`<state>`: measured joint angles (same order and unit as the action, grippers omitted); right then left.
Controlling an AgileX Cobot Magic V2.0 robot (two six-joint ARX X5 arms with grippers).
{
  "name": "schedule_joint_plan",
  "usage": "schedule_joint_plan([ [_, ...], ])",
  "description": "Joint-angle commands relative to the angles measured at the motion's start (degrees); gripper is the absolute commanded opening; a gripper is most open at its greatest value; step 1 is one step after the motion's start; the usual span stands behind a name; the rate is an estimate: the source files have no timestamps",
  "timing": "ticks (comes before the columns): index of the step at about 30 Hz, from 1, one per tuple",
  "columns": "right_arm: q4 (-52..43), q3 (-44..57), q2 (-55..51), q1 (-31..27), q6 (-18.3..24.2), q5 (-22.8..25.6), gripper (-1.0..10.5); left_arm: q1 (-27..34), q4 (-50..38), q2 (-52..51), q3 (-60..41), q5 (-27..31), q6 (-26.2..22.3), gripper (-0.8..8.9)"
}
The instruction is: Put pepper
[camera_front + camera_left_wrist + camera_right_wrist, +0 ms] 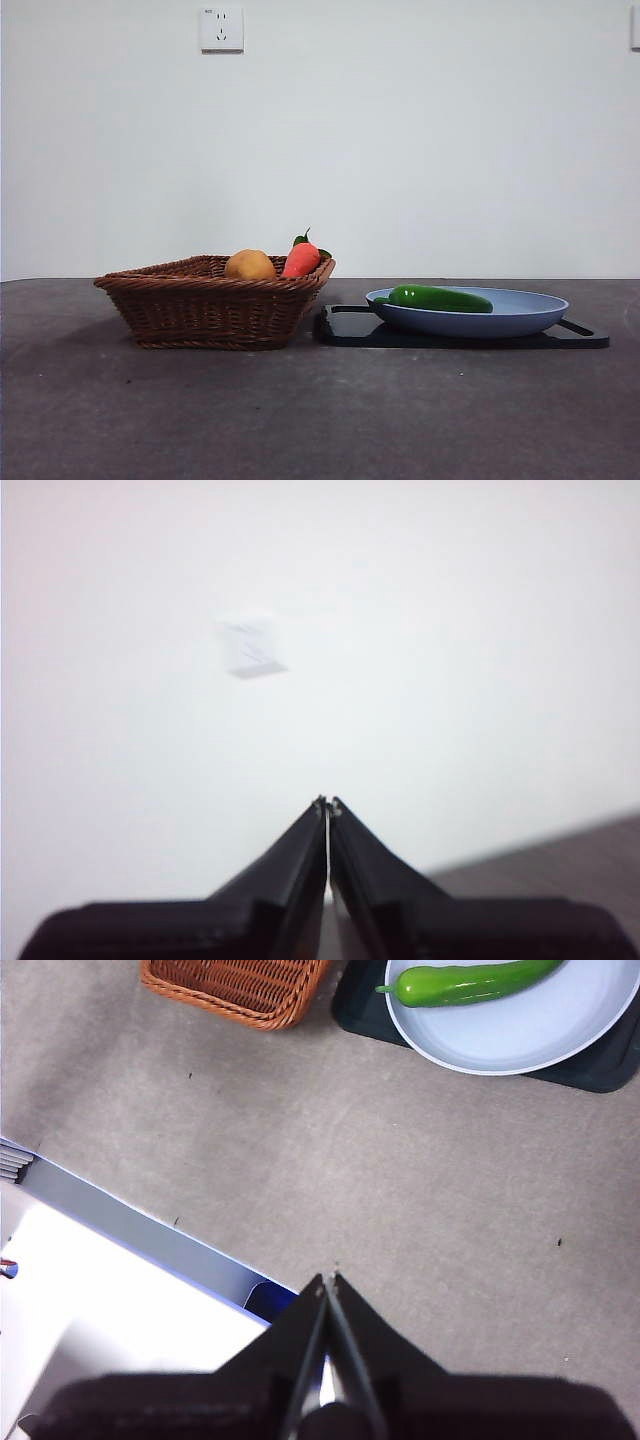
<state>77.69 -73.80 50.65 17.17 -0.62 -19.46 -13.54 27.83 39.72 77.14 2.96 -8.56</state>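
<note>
The long, glossy dark green pepper (441, 298) lies on its side in the shallow light blue plate (520, 318), right of centre in the front view, its stem end pointing toward the picture's left. The plate rests on a flat black tray (585, 338) on the grey table (320, 420). Just beside the tray, left of centre, stands a brown woven wicker basket (215, 310) holding a round yellow-brown potato (249, 265) and a red-orange carrot with green leaves (301, 258). My left gripper (328, 803) has its black jaws pressed together on nothing, facing a white wall. My right gripper (328, 1280) is likewise closed and empty, above bare table well apart from the plate.
</note>
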Motion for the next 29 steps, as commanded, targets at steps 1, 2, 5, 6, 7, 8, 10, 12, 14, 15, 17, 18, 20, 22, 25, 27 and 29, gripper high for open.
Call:
schedule_joint_plan([
  [1,0.6,-0.9,0.3,0.2,0.2,0.1,0.1,4.2,-7.0,-4.9,-8.8,0.0,-1.2,0.08],
  [2,0.6,-0.9,0.3,0.2,0.2,0.1,0.1,5.5,-9.5,-6.7,-12.0,0.1,-1.3,0.08],
  [5,0.6,-0.9,0.3,0.2,0.2,0.1,0.1,9.2,-18.0,-12.3,-23.4,0.0,-1.2,0.08],
  [6,0.6,-0.9,0.3,0.2,0.2,0.1,0.1,10.1,-20.9,-14.1,-27.4,0.0,-0.8,0.08],
  [7,0.6,-0.9,0.3,0.2,0.2,0.1,0.1,10.8,-23.5,-15.8,-31.3,0.0,-0.3,0.08],
  [8,0.6,-0.9,0.3,0.2,0.2,0.1,0.1,11.3,-25.6,-17.3,-34.6,0.0,0.1,0.08],
  [10,0.6,-0.9,0.3,0.2,0.2,0.1,0.1,12.2,-29.5,-20.5,-41.7,0.0,1.6,0.08],
  [12,0.6,-0.9,0.3,0.2,0.2,0.1,0.1,13.0,-31.8,-23.4,-47.6,0.0,2.9,0.08],
  [14,0.6,-0.9,0.3,0.2,0.2,0.1,0.1,13.7,-33.3,-26.1,-52.9,0.0,4.3,0.08],
  [15,0.6,-0.9,0.3,0.2,0.2,0.1,0.1,14.1,-33.7,-27.4,-55.5,0.0,5.0,0.08],
  [17,0.6,-0.9,0.3,0.2,0.2,0.1,0.1,14.8,-33.7,-29.8,-59.6,0.0,6.3,0.08],
  [18,0.6,-0.9,0.3,0.2,0.2,0.1,0.1,15.1,-33.7,-30.9,-61.4,0.0,7.1,0.08],
  [20,0.6,-0.9,0.3,0.2,0.2,0.1,0.1,15.7,-33.4,-32.7,-64.3,0.0,7.8,0.08],
  [22,0.6,-0.9,0.3,0.2,0.2,0.1,0.1,16.1,-33.3,-33.8,-66.8,0.0,8.8,0.08],
  [25,0.6,-0.9,0.3,0.2,0.2,0.1,0.1,16.3,-32.9,-34.8,-69.4,0.0,9.0,0.08],
  [27,0.6,-0.9,0.3,0.2,0.2,0.1,0.1,16.3,-32.7,-35.3,-70.9,0.0,9.1,0.08],
  [29,0.6,-0.9,0.3,0.2,0.2,0.1,0.1,16.3,-32.1,-35.8,-72.1,0.0,9.5,0.08],
])
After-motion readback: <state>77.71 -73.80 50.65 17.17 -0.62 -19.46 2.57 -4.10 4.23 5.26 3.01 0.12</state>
